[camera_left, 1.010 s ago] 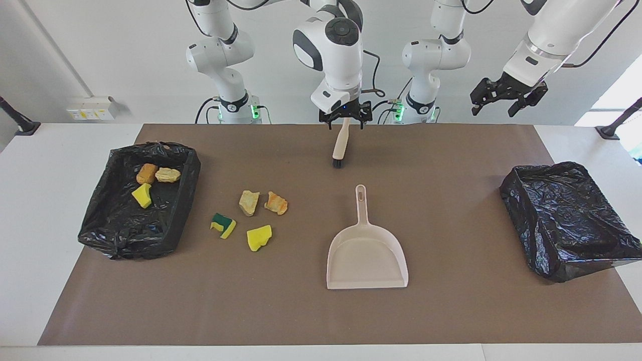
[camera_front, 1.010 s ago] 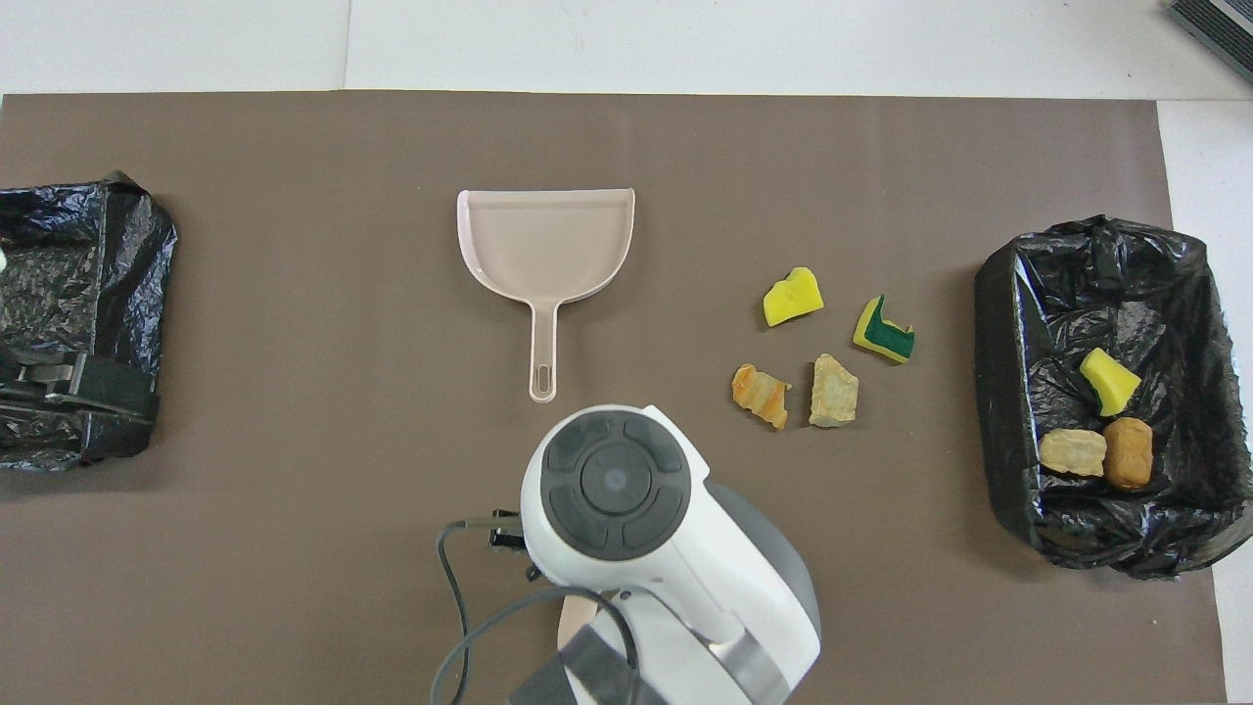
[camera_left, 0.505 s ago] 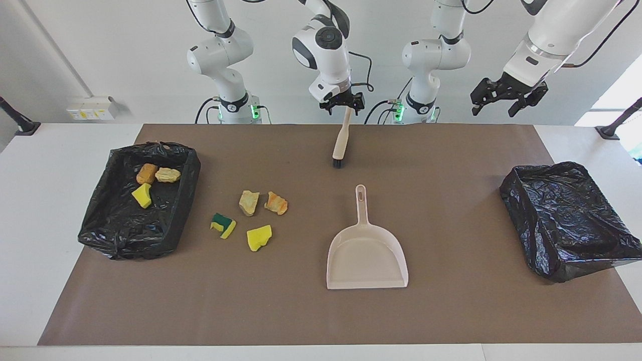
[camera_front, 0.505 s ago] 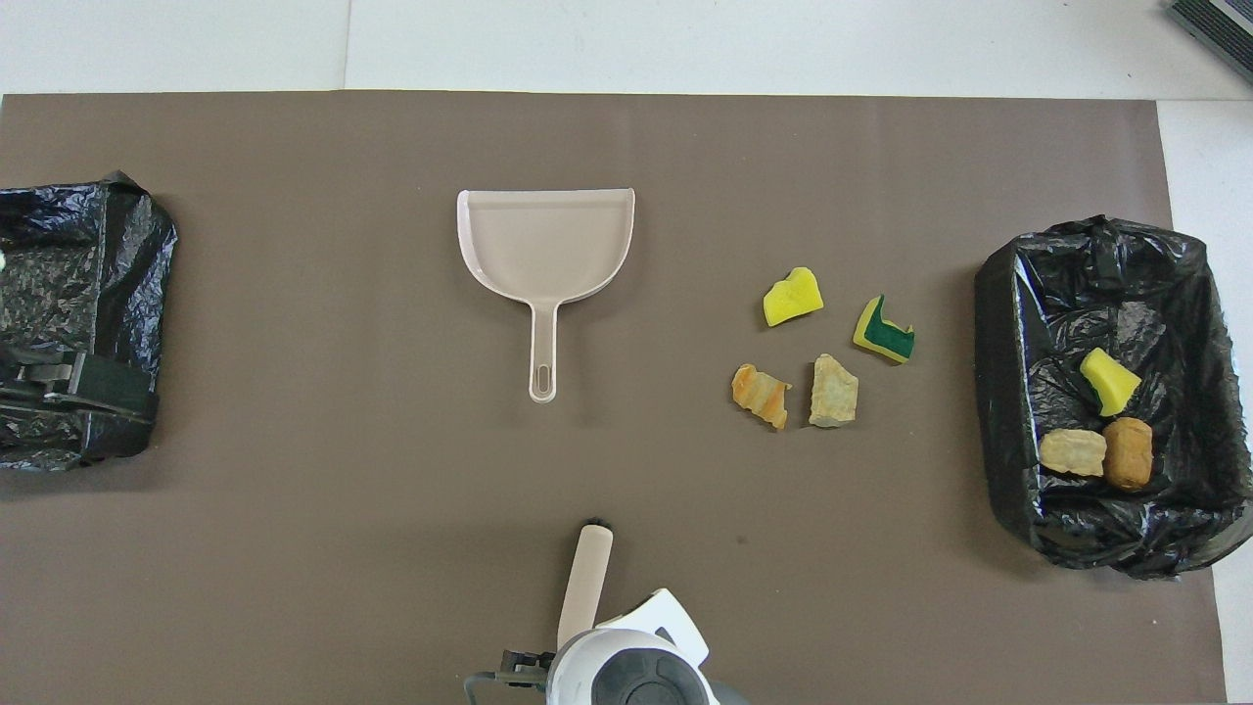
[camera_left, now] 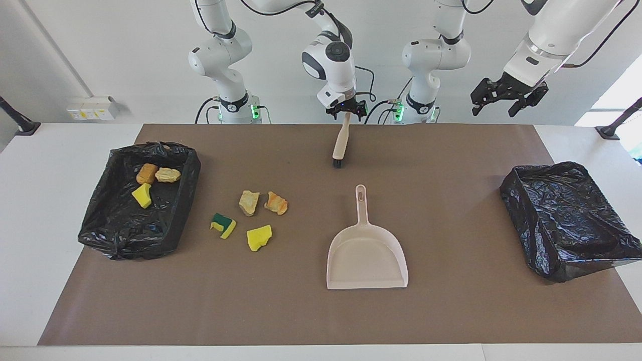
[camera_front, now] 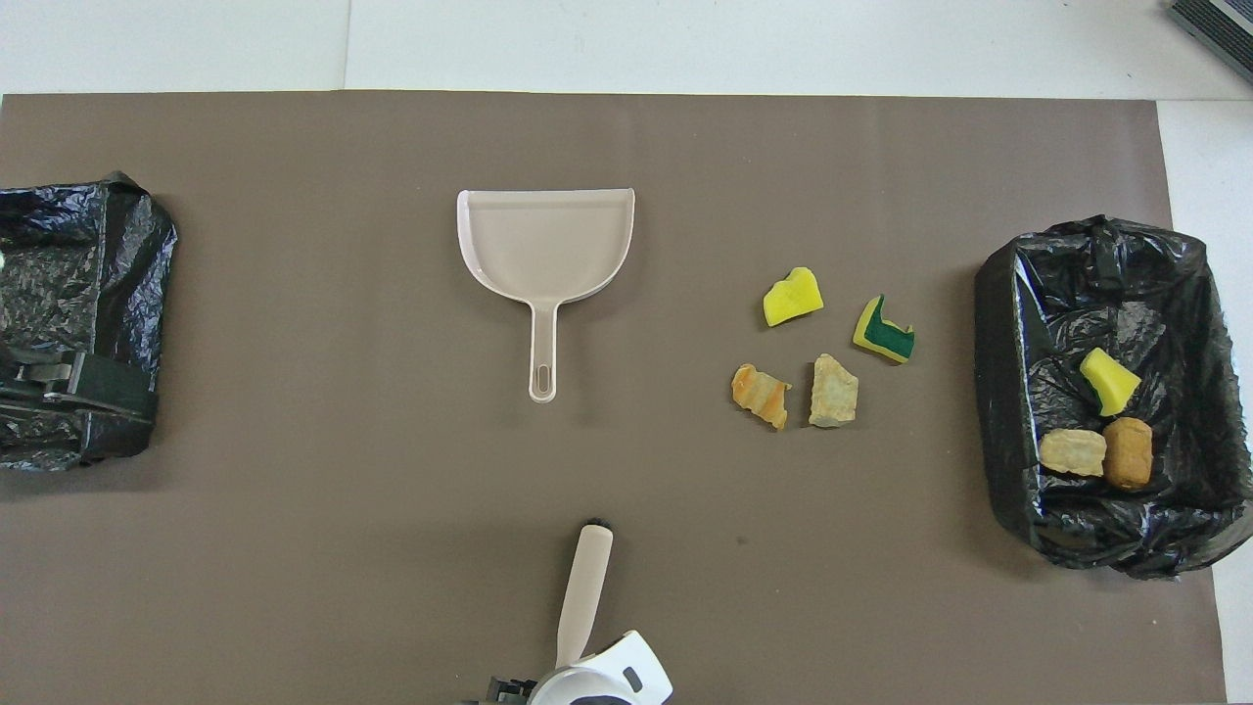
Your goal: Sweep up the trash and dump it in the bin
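Facing view first: my right fingers [camera_left: 346,109] hang spread wide over the handle end of the brush [camera_left: 341,143], gripping nothing. I cannot tell whether they touch it. The brush lies flat near the middle of the counter's edge on my side, bristles pointing away from me. My left fingers [camera_left: 507,98] wait in the air, also wide and empty, over the black-lined bin [camera_left: 567,220] at my left arm's end of the counter.

The dustpan [camera_left: 366,255] sits mid-counter on the brown mat [camera_left: 451,165], farther from me than the brush, its handle pointing toward me.

Four pieces of the trash lie loose on the mat between the dustpan and the other bin [camera_left: 185,200] at my right arm's end of the counter: a tan chunk [camera_left: 249,202] just beside an orange chunk [camera_left: 276,203], and farther from me a green-and-yellow sponge [camera_left: 223,225] and a yellow sponge [camera_left: 259,237]. Three more rest inside that bin: a brown chunk [camera_left: 147,173] touching a pale chunk [camera_left: 167,174], with a yellow scrap [camera_left: 142,195] near them.
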`<state>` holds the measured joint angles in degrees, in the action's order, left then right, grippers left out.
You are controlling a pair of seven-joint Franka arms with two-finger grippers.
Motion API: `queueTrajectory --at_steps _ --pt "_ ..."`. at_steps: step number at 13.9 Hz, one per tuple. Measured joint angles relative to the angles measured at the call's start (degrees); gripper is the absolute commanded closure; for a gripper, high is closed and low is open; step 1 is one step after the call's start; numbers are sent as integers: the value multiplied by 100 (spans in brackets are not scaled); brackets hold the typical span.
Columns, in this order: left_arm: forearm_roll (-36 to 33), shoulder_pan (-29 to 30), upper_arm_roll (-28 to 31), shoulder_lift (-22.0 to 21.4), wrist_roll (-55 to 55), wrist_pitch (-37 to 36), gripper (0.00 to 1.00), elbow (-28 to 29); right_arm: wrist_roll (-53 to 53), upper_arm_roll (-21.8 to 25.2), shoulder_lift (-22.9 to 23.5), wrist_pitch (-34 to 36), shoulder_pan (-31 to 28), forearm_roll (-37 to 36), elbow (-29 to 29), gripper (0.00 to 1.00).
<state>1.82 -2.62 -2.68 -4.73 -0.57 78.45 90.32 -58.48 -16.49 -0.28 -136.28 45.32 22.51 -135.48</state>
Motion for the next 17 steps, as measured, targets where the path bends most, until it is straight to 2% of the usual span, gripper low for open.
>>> queueTrajectory --at_steps 1,2,4,5,11,13,17 --pt "0 0 1 0 0 0 0 0 -4 3 0 0 0 1 2 29" --pt "0 0 1 0 0 0 0 0 -11 6 -2 0 3 2 9 46" --pt "0 0 1 0 0 0 0 0 -33 5 -3 0 31 3 15 71" --pt "0 1 1 0 -1 0 0 0 -37 5 -3 0 46 3 19 100" --pt "0 5 37 -33 -4 24 0 -1 -43 81 0 71 -48 -20 142 100" --pt "0 6 58 -51 -4 24 0 -1 173 103 -48 864 -466 -136 506 100" --pt "-3 6 60 -56 -4 103 0 -1 979 158 -567 3346 -1643 -875 1503 100"
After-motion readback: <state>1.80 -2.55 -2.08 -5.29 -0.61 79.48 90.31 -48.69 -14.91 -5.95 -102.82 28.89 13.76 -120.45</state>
